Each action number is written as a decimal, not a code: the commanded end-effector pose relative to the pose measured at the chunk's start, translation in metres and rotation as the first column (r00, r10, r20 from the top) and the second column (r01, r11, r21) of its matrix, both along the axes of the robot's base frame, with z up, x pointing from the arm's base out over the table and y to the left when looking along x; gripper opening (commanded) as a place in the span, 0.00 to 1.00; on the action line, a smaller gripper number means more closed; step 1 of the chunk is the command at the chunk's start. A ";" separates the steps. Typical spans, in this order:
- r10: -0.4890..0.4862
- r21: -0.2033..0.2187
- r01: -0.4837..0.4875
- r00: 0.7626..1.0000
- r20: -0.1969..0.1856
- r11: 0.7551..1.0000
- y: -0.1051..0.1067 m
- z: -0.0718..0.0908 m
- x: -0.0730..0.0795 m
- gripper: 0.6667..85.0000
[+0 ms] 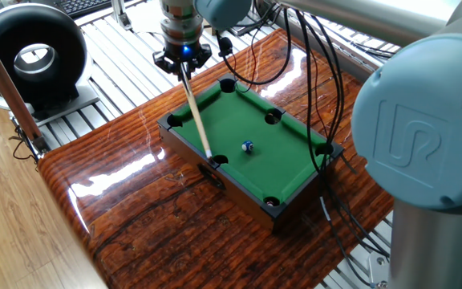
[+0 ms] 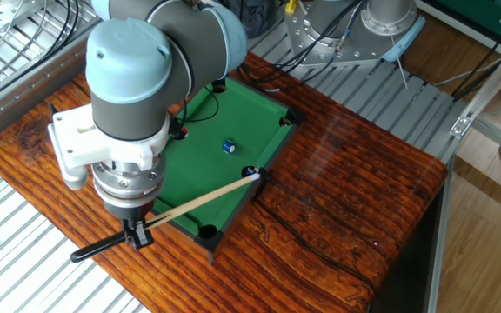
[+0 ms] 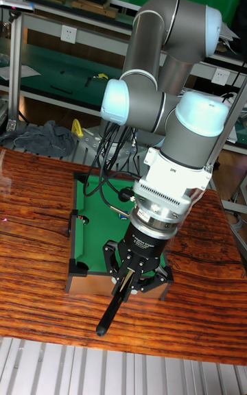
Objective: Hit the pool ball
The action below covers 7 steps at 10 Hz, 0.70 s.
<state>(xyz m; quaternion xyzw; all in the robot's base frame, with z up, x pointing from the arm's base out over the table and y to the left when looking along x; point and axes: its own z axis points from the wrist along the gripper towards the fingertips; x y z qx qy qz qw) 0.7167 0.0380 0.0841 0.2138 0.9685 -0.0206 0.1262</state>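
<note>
The pool ball sits on the green felt of the little pool table, near the middle and a bit toward the near long side. The tip of the cue stick is just left of it, by a side pocket, not touching. The gripper has its jaws clenched on the stick. The pool table stands on the shiny wooden counter.

Bright even light, everything's pretty sharp; big white glare streaks on the glossy dark wooden table toward its left edge, shadows soft.
</note>
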 end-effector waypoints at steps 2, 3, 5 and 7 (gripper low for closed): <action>0.015 0.040 -0.016 0.999 0.032 0.999 0.009 0.003 0.008 0.32; 0.018 0.039 -0.019 0.999 0.035 0.999 0.009 0.003 0.009 0.38; 0.020 0.037 -0.021 0.999 0.036 0.999 0.009 0.004 0.008 0.45; 0.021 0.037 -0.022 0.998 0.051 0.999 0.012 0.004 0.007 0.53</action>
